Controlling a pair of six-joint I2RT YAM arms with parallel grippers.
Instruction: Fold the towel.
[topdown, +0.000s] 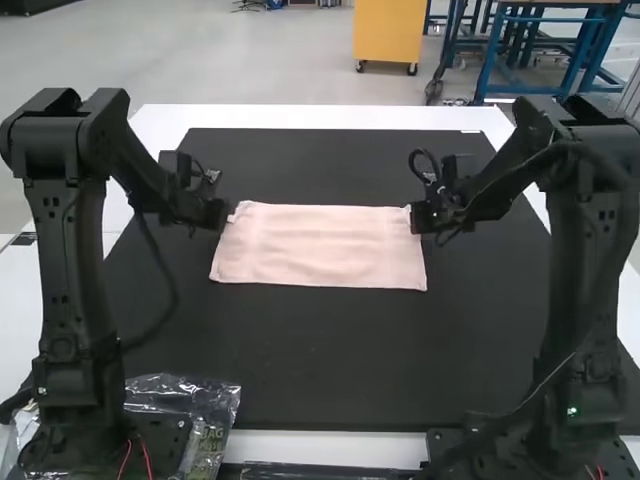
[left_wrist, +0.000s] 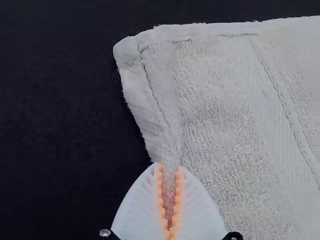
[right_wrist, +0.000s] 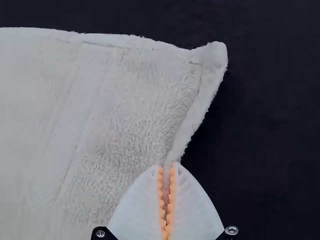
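Observation:
The pink towel (topdown: 318, 246) lies as a flat, wide rectangle on the black mat; I cannot tell its number of layers. My left gripper (topdown: 222, 214) is at its left edge, near the far corner, and my right gripper (topdown: 422, 217) is at the right edge, also near the far corner. In the left wrist view, the gripper (left_wrist: 169, 168) is shut on a pinch of the towel's (left_wrist: 220, 110) hemmed side edge. The right wrist view has the gripper (right_wrist: 167, 167) shut on the opposite side edge of the towel (right_wrist: 125, 110), just below a raised corner.
The black mat (topdown: 330, 360) extends around the towel on a white table (topdown: 300, 116). A clear plastic bag (topdown: 212, 402) lies at the near left, beside the left arm's base.

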